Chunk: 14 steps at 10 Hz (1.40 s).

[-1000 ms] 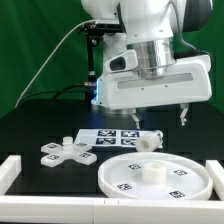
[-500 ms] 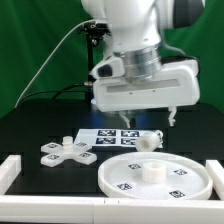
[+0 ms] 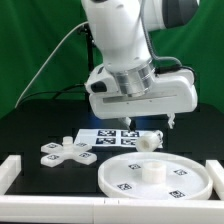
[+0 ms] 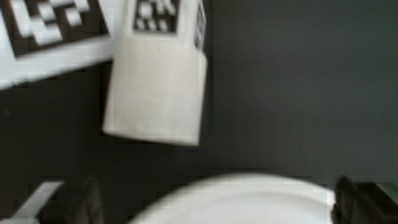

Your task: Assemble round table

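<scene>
Three white tagged parts lay on the black table (image 3: 30,125): the round disc (image 3: 155,180) at the front of the exterior view, the short leg (image 3: 150,141) on its side between the disc and the marker board (image 3: 105,134), and the cross-shaped base (image 3: 65,152) toward the exterior view's left. The gripper (image 3: 149,123) hung above the leg without touching it, its fingers (image 4: 63,200) spread wide, holding nothing.
</scene>
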Available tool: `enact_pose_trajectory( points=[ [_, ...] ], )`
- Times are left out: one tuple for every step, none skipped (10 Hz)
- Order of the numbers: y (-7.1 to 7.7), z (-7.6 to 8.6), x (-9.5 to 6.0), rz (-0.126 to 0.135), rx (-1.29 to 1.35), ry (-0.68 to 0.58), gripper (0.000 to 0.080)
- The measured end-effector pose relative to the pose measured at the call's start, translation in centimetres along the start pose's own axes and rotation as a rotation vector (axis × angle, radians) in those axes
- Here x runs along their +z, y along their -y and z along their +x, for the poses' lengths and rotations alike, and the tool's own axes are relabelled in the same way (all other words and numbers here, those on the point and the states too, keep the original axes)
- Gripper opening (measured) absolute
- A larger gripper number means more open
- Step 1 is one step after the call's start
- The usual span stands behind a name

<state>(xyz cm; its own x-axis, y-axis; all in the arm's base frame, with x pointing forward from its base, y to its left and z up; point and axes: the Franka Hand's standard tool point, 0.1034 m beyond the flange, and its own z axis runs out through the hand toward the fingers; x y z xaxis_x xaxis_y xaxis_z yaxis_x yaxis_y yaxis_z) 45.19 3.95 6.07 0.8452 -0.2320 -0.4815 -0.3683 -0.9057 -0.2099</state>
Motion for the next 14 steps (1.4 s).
enact_pose_trajectory(
  points=[
    [-0.3,-0.5,0.3,0.010,0.001,0.093,0.0649],
    [-1.3,-0.4,0.4,0.024,0.027,0.198,0.0649],
    [-2.3,-0.5,0.4,0.040,0.049,0.340,0.0648],
    [-2.3,0.0,0.6,0.049,0.052,0.399,0.0648],
    [-2.2,-0.1,0.8,0.052,0.045,0.429,0.0649],
    [-2.1,0.1,0.7,0.051,0.042,0.416,0.0648],
    [-2.1,-0.1,1.0,0.055,0.043,0.425,0.0648],
    [-2.3,-0.2,2.0,0.067,0.058,0.451,0.0649],
    [-2.4,-0.6,3.0,0.069,0.065,0.478,0.0649],
    [-2.4,-0.8,3.7,0.063,0.064,0.473,0.0649],
    [-2.5,-1.2,4.8,0.056,0.066,0.468,0.0649],
    [-2.5,-1.7,5.6,0.048,0.066,0.474,0.0649],
    [-2.4,-2.0,6.0,0.042,0.064,0.481,0.0649],
    [-2.4,-2.0,6.1,0.041,0.060,0.482,0.0649]
  ],
)
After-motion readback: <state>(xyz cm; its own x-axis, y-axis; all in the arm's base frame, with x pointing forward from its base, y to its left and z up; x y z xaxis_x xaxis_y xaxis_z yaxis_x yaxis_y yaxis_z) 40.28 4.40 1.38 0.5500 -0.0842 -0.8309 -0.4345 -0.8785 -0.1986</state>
